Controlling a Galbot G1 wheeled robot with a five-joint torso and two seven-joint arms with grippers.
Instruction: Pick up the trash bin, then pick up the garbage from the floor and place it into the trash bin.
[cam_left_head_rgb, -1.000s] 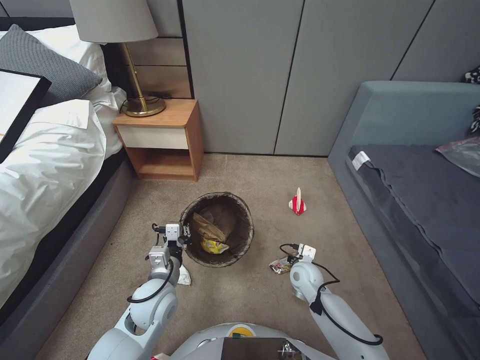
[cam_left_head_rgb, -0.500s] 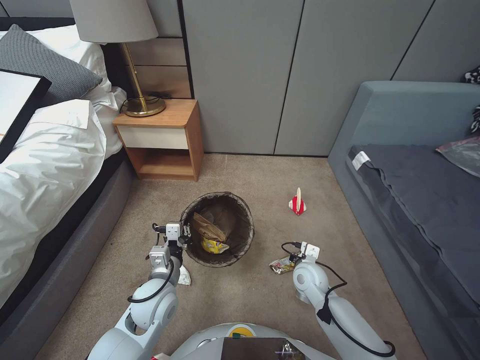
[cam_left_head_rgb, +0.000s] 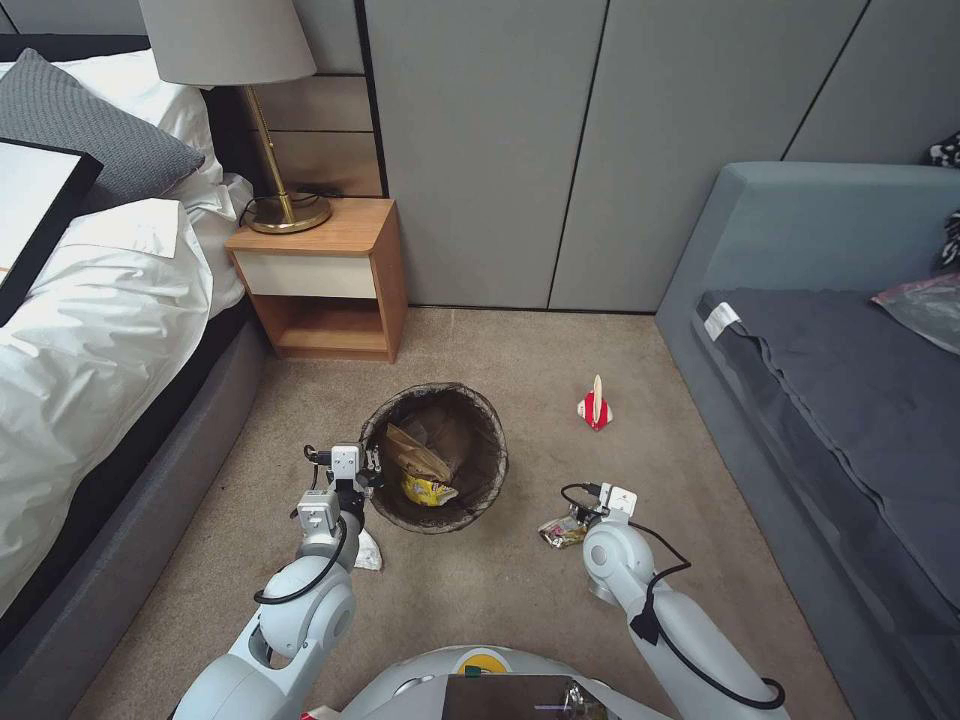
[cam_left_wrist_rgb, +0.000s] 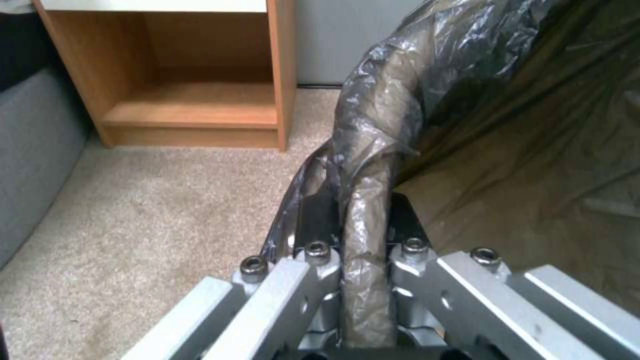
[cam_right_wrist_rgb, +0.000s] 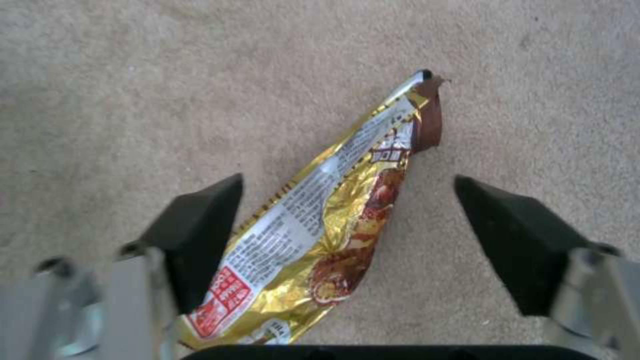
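Observation:
The trash bin (cam_left_head_rgb: 470, 415), lined with a dark bag, stands on the carpet with a brown paper bag and a yellow wrapper inside. My left gripper (cam_left_head_rgb: 371, 468) is at its left rim; in the left wrist view it (cam_left_wrist_rgb: 363, 225) is shut on the bag-covered rim (cam_left_wrist_rgb: 373, 165). My right gripper (cam_left_head_rgb: 578, 520) hangs low over a gold and brown snack wrapper (cam_left_head_rgb: 560, 532) right of the bin. The right wrist view has this gripper (cam_right_wrist_rgb: 347, 197) open, its black fingers (cam_right_wrist_rgb: 200, 220) either side of the wrapper (cam_right_wrist_rgb: 320, 225), which lies flat on the floor.
A red-white carton (cam_left_head_rgb: 595, 409) stands on the carpet farther back right. Crumpled white tissue (cam_left_head_rgb: 368, 551) lies beside my left forearm. A wooden nightstand (cam_left_head_rgb: 325, 280) with a lamp stands behind the bin, a bed (cam_left_head_rgb: 100, 330) runs along the left and a grey sofa (cam_left_head_rgb: 830, 400) along the right.
My right arm has risen slightly above the snack wrapper. The left arm and the bin have stayed still.

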